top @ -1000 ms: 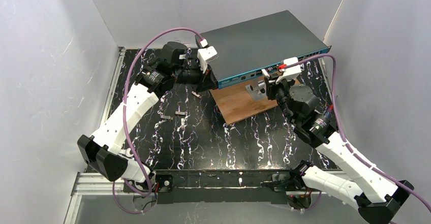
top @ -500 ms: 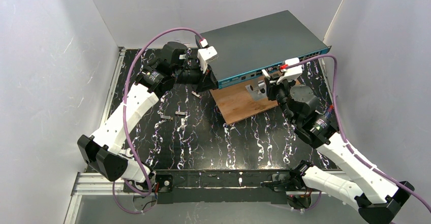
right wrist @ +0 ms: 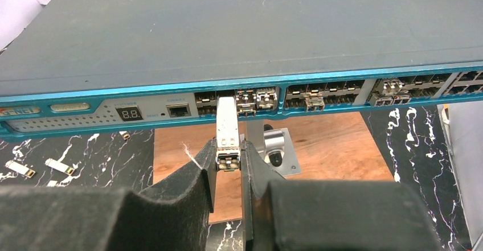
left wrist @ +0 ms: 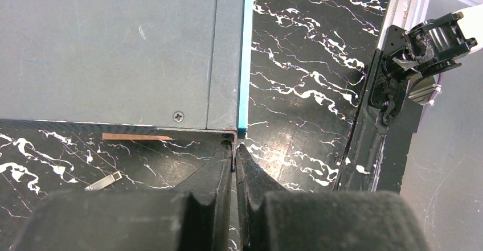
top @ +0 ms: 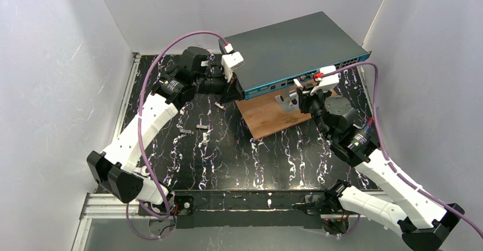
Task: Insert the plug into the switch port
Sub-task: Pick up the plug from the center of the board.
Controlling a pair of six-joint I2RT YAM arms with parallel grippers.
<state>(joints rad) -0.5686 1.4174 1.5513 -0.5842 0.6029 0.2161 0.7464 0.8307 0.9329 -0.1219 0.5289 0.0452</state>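
Since the earlier frame the right wrist has come down a little toward the switch front, while the left arm has not moved. The plug (right wrist: 226, 120) is a small metal module. Its front end is at a socket in the teal strip, just right of the small display. It seems partly inside, but I cannot tell how deep. The right gripper (right wrist: 228, 151) is clamped on its rear end, with the jaws only as wide as the plug. The switch (right wrist: 228, 29) lies partly on the board (right wrist: 330, 143), on the table (top: 228, 154). The left gripper (left wrist: 234, 151) has its jaws nearly closed on the thin edge at the switch's corner.
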